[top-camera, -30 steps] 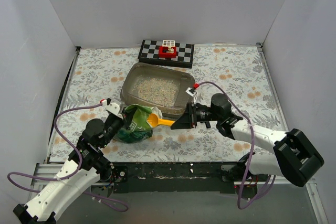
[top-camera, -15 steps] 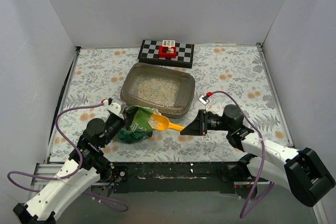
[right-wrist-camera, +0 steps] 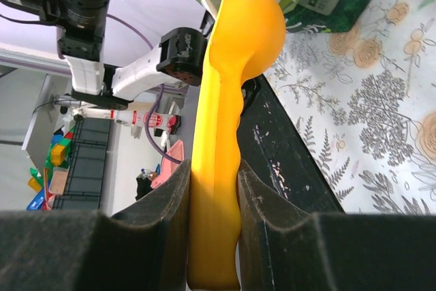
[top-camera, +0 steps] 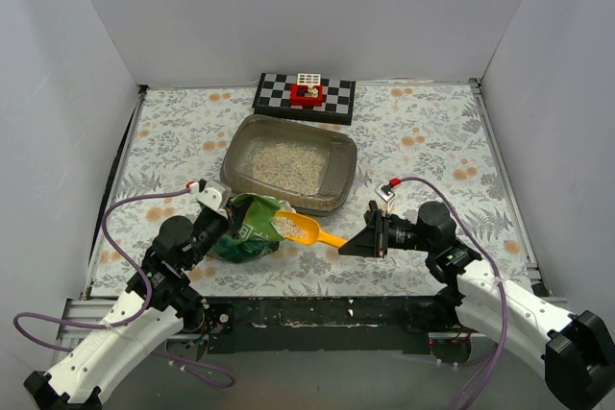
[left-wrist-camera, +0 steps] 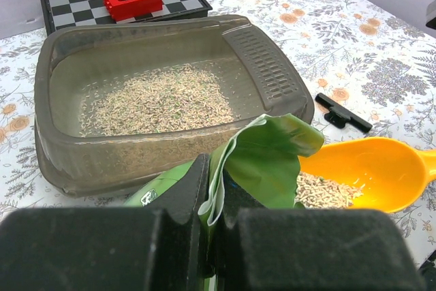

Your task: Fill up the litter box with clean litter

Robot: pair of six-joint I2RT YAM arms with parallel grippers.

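The grey-brown litter box (top-camera: 341, 162) sits mid-table with a thin layer of clean litter (top-camera: 283, 166) on its floor; it also shows in the left wrist view (left-wrist-camera: 54, 148). My left gripper (top-camera: 219, 221) is shut on the edge of the green bag (top-camera: 248, 229), seen folded between the fingers in the left wrist view (left-wrist-camera: 266, 155). My right gripper (top-camera: 352, 242) is shut on the handle of the yellow scoop (top-camera: 306, 230). The scoop bowl (left-wrist-camera: 368, 172) holds litter (left-wrist-camera: 320, 190) just outside the bag's mouth, in front of the box's near wall.
A black-and-white checkered board (top-camera: 279, 95) with a red block (top-camera: 307, 93) lies behind the box. A small black clip (left-wrist-camera: 343, 112) lies on the floral cloth right of the box. White walls enclose the table on three sides.
My right gripper has drawn back to the right and toward the near edge, pulling the scoop out of the bag with litter in its bowl. The left arm and bag have stayed put.
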